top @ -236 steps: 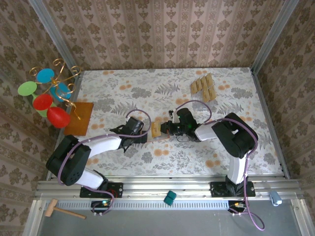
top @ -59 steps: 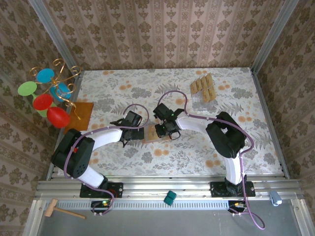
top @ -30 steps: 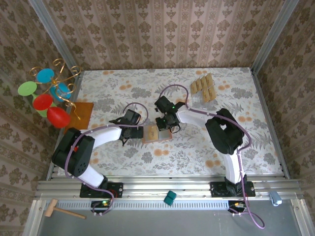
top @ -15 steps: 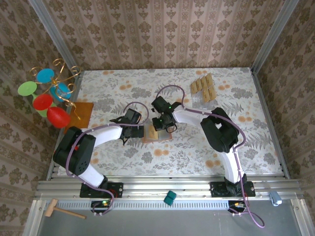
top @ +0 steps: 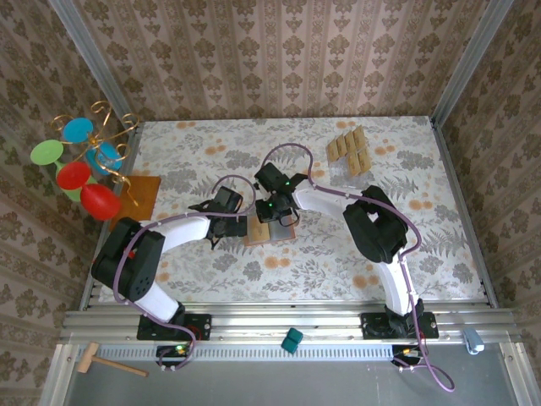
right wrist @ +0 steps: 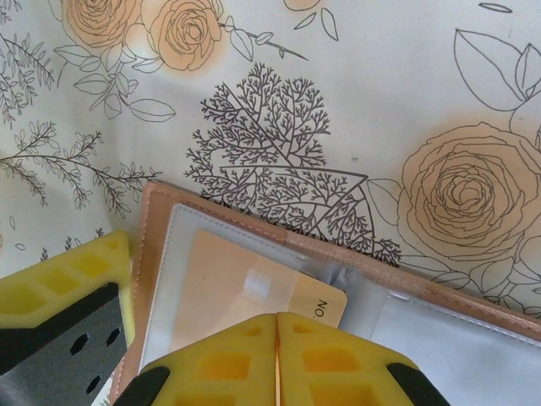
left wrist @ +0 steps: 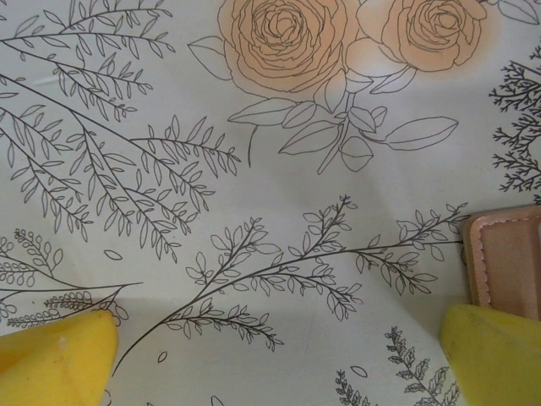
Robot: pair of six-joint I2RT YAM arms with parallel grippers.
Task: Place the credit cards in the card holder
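Holding my left tool (left wrist: 270,355) just left of the card holder (top: 270,233), I am spreading its fingers wide apart, one tip at the holder's edge. My right tool (right wrist: 276,355) is sitting over the open holder, fingers together, above a credit card (right wrist: 245,288) lying in its clear pocket. More credit cards (top: 349,150) are lying well right of the holder.

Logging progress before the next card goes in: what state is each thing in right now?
card holder: open, lying flat, lining up.
credit card: slid under a clear pocket of the holder.
spare credit cards: loose cluster, far right.
left tool: open, one finger at the holder's edge.
right tool: shut, tips over the card.
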